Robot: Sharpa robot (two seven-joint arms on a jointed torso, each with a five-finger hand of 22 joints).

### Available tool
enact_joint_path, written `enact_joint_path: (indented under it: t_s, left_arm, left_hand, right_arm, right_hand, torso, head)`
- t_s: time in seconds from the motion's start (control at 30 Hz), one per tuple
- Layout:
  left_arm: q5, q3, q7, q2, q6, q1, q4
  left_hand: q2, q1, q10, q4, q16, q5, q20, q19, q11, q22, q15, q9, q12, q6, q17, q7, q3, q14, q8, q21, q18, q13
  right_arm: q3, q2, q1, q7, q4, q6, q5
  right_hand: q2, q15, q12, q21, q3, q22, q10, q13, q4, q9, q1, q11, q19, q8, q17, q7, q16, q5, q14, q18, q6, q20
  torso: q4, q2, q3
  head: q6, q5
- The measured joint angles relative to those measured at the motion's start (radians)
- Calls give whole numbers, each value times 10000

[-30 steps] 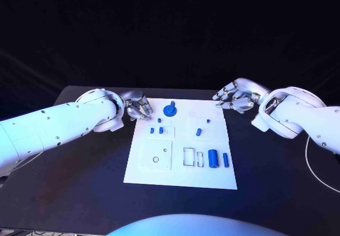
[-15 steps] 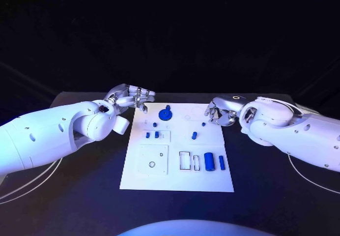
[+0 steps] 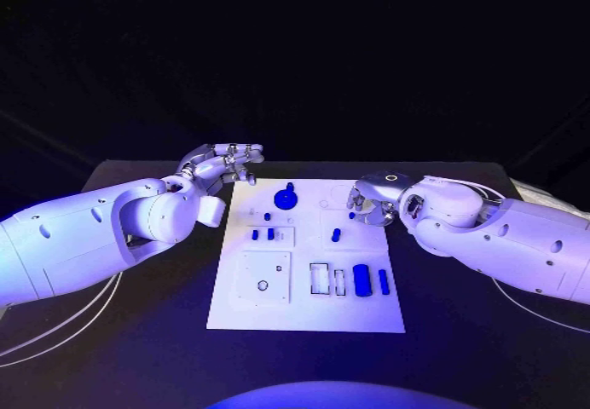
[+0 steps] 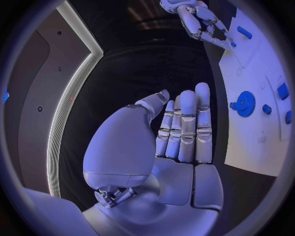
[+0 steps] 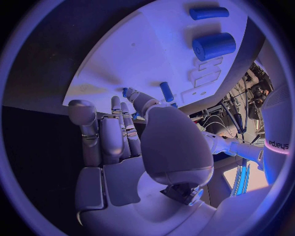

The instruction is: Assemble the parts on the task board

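The white task board [image 3: 308,302] lies in the middle of the black table. On it are a blue gear with a knob [image 3: 286,198] [image 4: 245,103], two small pegs [image 3: 263,233], another peg [image 3: 334,234] [image 5: 166,92], a thick blue cylinder [image 3: 361,279] [image 5: 213,45] and a thin one [image 3: 384,281] [image 5: 208,13]. My left hand [image 3: 224,165] [image 4: 178,132] hovers off the board's far left corner, fingers straight, holding nothing. My right hand [image 3: 370,200] [image 5: 117,132] is over the board's far right part, fingers bent. Its thumb tip lies by a tiny blue piece [image 3: 352,215] [image 5: 126,92].
A raised white square plate with a small oval hole [image 3: 264,277] sits on the board's near left. Outlined rectangular slots [image 3: 320,277] lie beside the cylinders. Bare black table [image 3: 135,341] surrounds the board, and cables [image 3: 61,328] trail at both sides.
The camera has shifted. My right hand came in from beyond the board's far right corner to over its far right part. My left hand lifted and straightened its fingers.
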Motion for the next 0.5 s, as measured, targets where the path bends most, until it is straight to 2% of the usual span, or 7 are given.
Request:
enact_joint_path:
  t_s: [0.33,0.5]
  left_arm:
    - [222,0,91,-4,12,-3,84]
    - [260,-1,95,-5,15,-4,96]
  left_hand:
    - [0,0,-1,-27,0,-1,0,0,0,-41,0,0,43,0,-41,0,-28,0,0,-40,0,8]
    - [0,0,-2,-27,0,-1,0,0,0,-59,1,0,115,0,-54,0,-27,1,0,-98,0,17]
  right_arm:
    - [-10,276,-105,0,-289,220,-143]
    - [5,348,-127,16,-372,263,-158]
  right_hand:
    - [0,0,-36,0,93,-5,37,-141,5,3,0,-42,20,-37,-58,-48,-44,0,0,0,46,-20]
    - [3,0,-36,0,252,7,204,-285,2,28,2,-50,35,-37,-72,-123,-78,-58,0,0,166,-35]
  torso:
    - [-1,-4,3]
    - [-1,-6,4]
  head:
    - [-34,17]
    - [-46,25]
